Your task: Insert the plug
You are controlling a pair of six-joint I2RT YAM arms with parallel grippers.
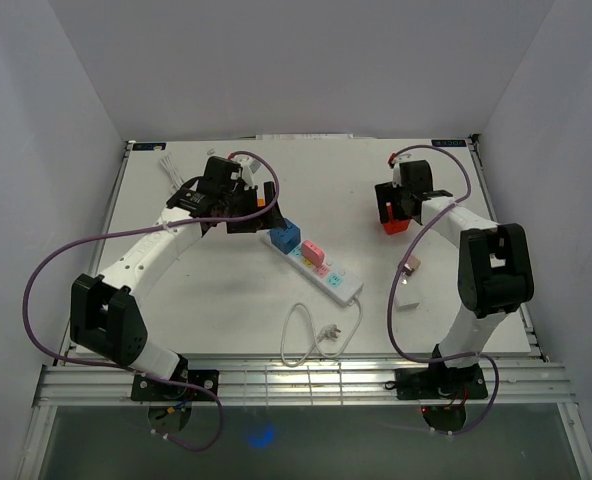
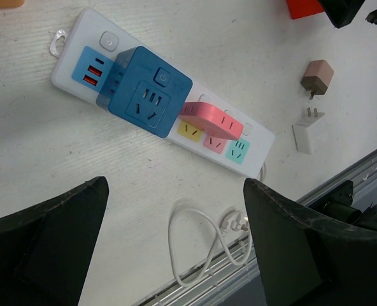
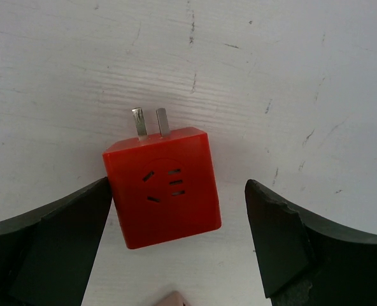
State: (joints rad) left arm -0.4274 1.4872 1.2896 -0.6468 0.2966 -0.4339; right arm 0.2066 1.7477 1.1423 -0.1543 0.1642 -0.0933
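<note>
The scuffed white desk [image 1: 216, 290], enclosed by plain white walls [image 1: 296, 70], lies beneath the left tool [image 1: 241, 217] at 11 o'clock and right tool [image 1: 396, 212] at 1 o'clock, both spread.

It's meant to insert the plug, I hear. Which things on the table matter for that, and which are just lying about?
For the job: red cube plug with two metal prongs, between the fingers of the open right gripper; white plastic power strip.

Lying about: small brown charger; small white charger; blue cube adapter and pink adapter, both already in the strip; coiled white cord.
</note>
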